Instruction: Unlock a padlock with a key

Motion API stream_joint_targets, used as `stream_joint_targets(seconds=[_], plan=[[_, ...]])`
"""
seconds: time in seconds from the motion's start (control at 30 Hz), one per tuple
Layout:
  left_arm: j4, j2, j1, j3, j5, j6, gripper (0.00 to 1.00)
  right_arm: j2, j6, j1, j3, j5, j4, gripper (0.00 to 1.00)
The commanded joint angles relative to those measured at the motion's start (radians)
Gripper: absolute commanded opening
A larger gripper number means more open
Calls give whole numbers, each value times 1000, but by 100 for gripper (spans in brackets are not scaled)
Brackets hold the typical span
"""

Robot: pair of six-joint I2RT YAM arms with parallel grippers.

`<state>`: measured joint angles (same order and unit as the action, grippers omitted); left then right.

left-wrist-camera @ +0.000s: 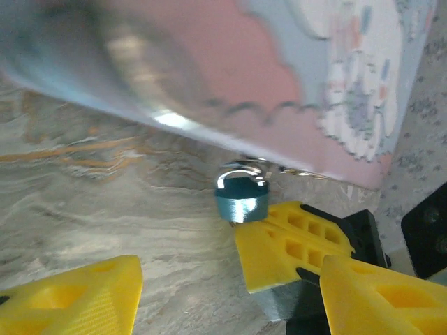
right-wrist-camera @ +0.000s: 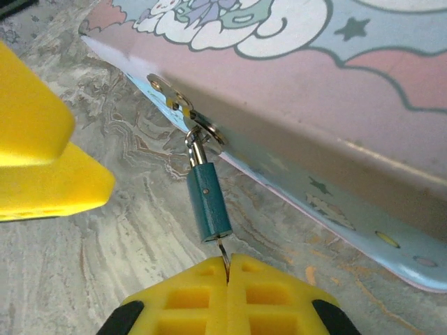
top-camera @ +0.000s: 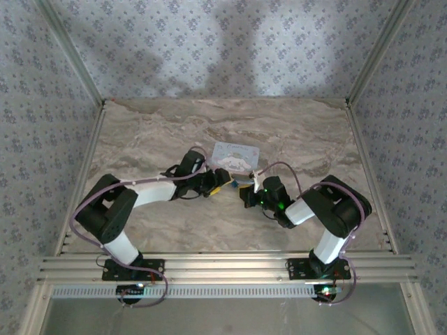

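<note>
Teal padlock (right-wrist-camera: 208, 206) hanging from hasp (right-wrist-camera: 199, 130) of pastel tin (right-wrist-camera: 335, 98), just ahead of right gripper (right-wrist-camera: 227, 269) pinching key (right-wrist-camera: 222, 250) in its base, left gripper (left-wrist-camera: 229, 283) spread wide beside it

flat pastel pink-and-blue tin box (top-camera: 235, 155) with cartoon print, lying mid-table on the beige marble-patterned tabletop (top-camera: 154, 132). blue-grey floral wallpaper walls (top-camera: 209, 42) all around, aluminium rails (top-camera: 223, 269) along the near edge.
</note>
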<state>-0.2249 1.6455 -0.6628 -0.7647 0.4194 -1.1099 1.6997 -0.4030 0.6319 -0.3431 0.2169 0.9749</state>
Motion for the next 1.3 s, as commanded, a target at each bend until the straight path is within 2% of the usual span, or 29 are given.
stream_joint_targets(seconds=[0.0, 0.1, 0.43, 0.63, 1.27], plan=[[-168, -18, 0, 74, -11, -120, 66, -36, -81, 13, -11, 30, -52, 0], [-285, -10, -3, 127, -20, -173, 63, -47, -128, 13, -9, 46, -70, 0], [-408, 64, -21, 133, -2, -231, 54, -72, -205, 15, -29, 82, -138, 0], [-398, 92, -32, 117, 2, -246, 52, -78, -250, 14, -62, 108, -185, 0], [-473, 171, -50, 84, 18, -300, 42, -92, -395, -11, -89, 172, -150, 0]])
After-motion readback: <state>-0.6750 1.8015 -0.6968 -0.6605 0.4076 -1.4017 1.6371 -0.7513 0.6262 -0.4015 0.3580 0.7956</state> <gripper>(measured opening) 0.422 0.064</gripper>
